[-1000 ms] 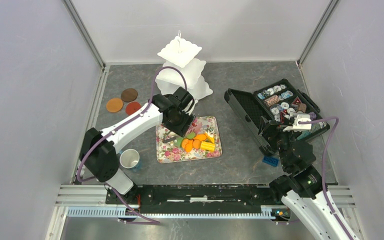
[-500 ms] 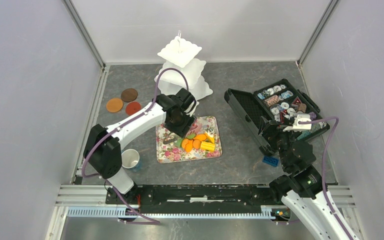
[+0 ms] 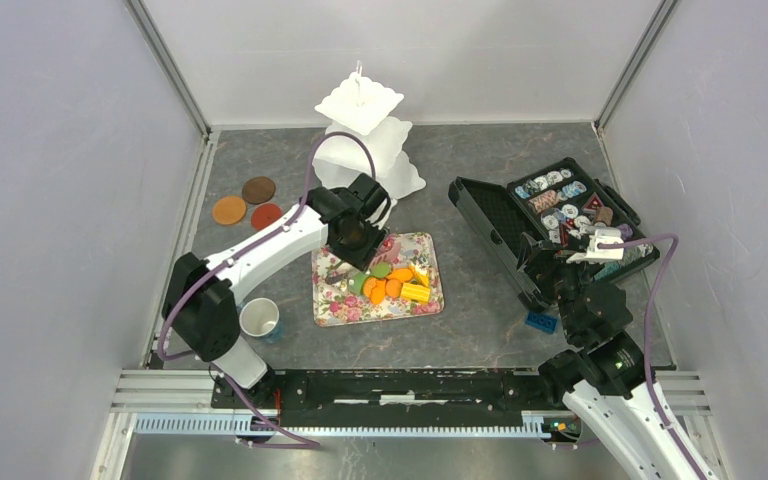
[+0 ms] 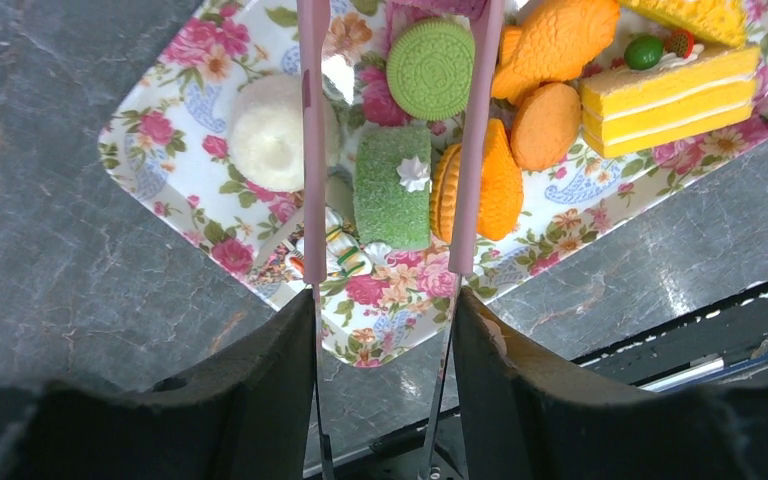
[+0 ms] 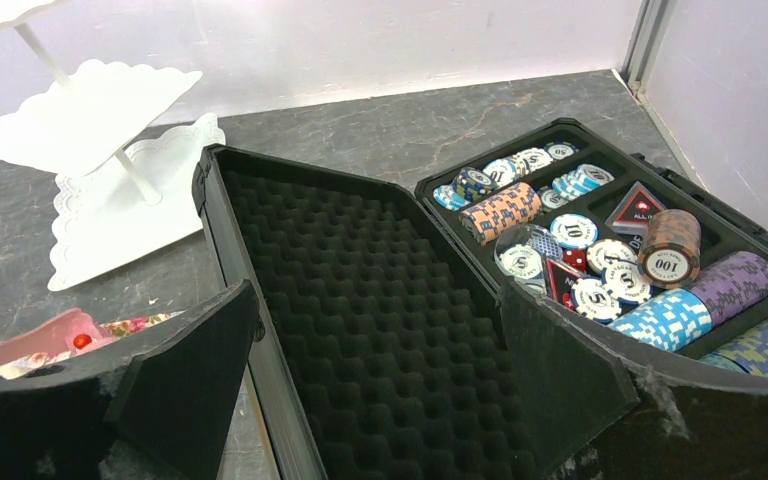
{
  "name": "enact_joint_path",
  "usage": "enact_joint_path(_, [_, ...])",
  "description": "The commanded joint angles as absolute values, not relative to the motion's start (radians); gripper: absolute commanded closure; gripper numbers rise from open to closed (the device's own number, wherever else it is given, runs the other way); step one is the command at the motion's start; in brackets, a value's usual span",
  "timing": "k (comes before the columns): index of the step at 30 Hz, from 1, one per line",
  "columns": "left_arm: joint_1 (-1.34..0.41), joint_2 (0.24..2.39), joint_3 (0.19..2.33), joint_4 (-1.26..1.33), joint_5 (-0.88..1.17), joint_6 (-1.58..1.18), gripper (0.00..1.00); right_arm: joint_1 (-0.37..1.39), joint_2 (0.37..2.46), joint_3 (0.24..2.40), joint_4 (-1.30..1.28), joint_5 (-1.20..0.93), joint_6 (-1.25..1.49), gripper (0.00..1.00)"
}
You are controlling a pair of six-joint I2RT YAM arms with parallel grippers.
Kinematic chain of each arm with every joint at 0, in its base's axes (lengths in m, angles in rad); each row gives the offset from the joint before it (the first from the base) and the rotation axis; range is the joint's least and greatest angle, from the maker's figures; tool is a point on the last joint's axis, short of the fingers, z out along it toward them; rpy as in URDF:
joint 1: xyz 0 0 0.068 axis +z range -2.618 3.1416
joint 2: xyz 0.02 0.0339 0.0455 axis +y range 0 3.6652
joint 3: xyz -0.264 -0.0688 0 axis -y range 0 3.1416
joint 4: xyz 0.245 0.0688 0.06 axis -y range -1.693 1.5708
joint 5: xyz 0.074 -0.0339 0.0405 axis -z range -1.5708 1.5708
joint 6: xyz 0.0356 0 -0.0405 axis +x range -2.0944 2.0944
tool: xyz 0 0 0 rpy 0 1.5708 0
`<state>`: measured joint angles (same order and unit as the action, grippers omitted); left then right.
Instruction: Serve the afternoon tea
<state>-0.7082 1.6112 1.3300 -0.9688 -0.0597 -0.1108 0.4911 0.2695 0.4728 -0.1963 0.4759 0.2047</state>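
My left gripper (image 3: 356,238) hangs over the far left part of the floral tray (image 3: 332,312) and is shut on pink tongs (image 4: 312,150). The tong arms straddle a green cake (image 4: 392,187) and reach past a green biscuit (image 4: 430,68). Their tips are cut off by the top edge of the left wrist view. A white round cake (image 4: 268,132), orange biscuits (image 4: 545,125) and a yellow cake slice (image 4: 670,95) lie on the tray (image 4: 160,110). My right gripper (image 5: 380,370) is open and empty above the black case's foam lid.
A white tiered stand (image 3: 362,128) stands behind the tray. Three brown and orange saucers (image 3: 258,189) lie at the far left. A white and blue cup (image 3: 259,318) sits by the left arm's base. The open black case (image 3: 570,215) of discs and a blue brick (image 3: 540,322) are on the right.
My left gripper with the tongs has shifted slightly over the tray's far left part and the left elbow has swung a little. The right arm has not moved.
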Motion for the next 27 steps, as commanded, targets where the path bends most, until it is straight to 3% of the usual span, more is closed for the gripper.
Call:
enact_joint_path(1, [-0.703, 1.537, 1.388, -0.918, -0.117, -0.114, 0.52, 0.496, 0.273, 0.502, -0.167, 0.484, 0.197, 0.02])
enact_joint_path(10, [-0.701, 1.595, 1.529, -0.848, -0.204, -0.170, 0.51, 0.496, 0.267, 0.503, -0.163, 0.490, 0.191, 0.02])
enact_joint_path(22, [-0.763, 1.881, 1.856, -0.842, -0.345, -0.217, 0.53, 0.496, 0.273, 0.525, -0.170, 0.482, 0.185, 0.02])
enact_joint_path(27, [-0.781, 1.919, 1.843, -0.764, -0.390, -0.255, 0.54, 0.496, 0.266, 0.522, -0.176, 0.479, 0.190, 0.02])
